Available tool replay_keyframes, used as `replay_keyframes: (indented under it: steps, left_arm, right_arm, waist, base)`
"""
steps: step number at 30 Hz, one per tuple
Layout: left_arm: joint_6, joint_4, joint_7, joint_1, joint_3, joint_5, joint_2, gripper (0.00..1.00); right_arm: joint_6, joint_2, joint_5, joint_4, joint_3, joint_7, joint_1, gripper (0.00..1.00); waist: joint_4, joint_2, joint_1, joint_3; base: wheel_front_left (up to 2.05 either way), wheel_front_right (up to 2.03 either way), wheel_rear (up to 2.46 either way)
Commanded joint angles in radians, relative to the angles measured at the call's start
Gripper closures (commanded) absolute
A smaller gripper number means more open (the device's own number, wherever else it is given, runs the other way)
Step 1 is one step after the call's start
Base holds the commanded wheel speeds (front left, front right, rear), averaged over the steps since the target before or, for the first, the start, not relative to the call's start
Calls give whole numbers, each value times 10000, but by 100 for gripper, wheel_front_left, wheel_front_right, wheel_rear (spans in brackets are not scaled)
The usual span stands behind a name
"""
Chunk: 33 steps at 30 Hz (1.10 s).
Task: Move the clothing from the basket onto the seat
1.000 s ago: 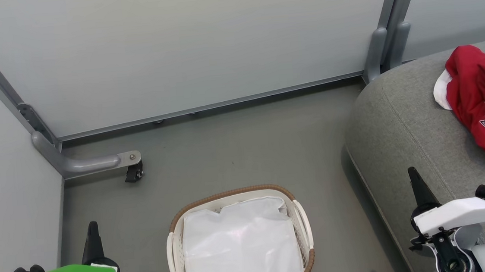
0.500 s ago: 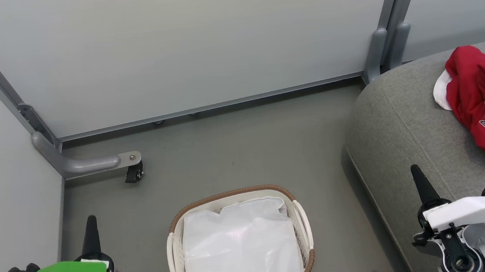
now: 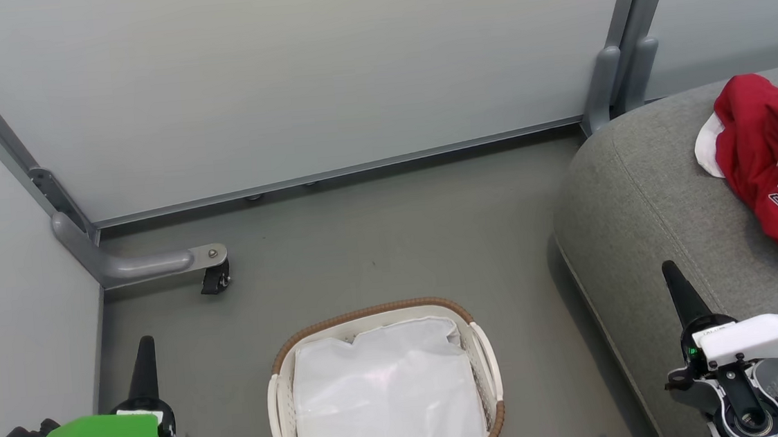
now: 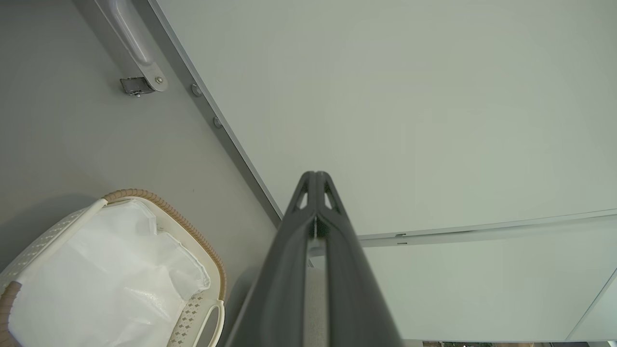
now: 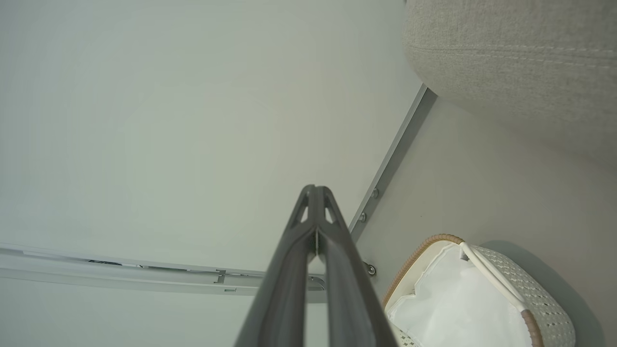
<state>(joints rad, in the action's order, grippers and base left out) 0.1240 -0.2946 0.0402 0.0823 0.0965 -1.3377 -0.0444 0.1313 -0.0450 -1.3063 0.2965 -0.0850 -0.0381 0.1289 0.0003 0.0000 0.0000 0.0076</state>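
The clothing [image 3: 777,167] lies in a crumpled red heap on the seat [image 3: 646,226], at the far right of the head view. White block lettering shows on its lower fold and a white part sticks out at its left edge. The heap runs past the right edge of the picture.

The seat is a big grey cushion with a rounded corner and a stitched seam. It stands on the grey floor [image 3: 391,246], to the right of the basket [image 3: 368,312] and apart from it. The basket sits at bottom centre, with its brown woven rim up and a white liner sheet [image 3: 385,392] spread across its inside.

The right gripper [image 3: 669,271] hangs in front of the near part of the seat, well apart from the clothing. Its two dark fingers are pressed together into one point, and it grips and touches nothing. The left gripper [image 3: 145,343] is at the lower left, above the floor and left of the basket, apart from it. It too is closed and empty.

In each wrist view the fingertips meet, with a thin slit lower down between the fingers, and they point at the pale wall panel [image 3: 294,66]. A small black caster [image 3: 215,279] rests on the floor near the left corner.
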Motion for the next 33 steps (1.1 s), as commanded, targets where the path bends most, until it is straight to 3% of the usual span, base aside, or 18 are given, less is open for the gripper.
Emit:
replay_keyframes:
  steps: [1, 33]
  left_arm:
    - [56, 118, 47, 225, 49, -263, -76, 100]
    - [91, 490, 711, 326, 185, -2543, -90, 100]
  right_arm:
    - [-5, -60, -249, -129, -48, -82, -88, 100]
    - [-5, -79, -2832, -511, -293, -729, -240, 100]
  waist:
    - [0, 0, 0, -2]
    - [-3, 0, 0, -40]
  base:
    - [0, 0, 0]
    - [0, 0, 0]
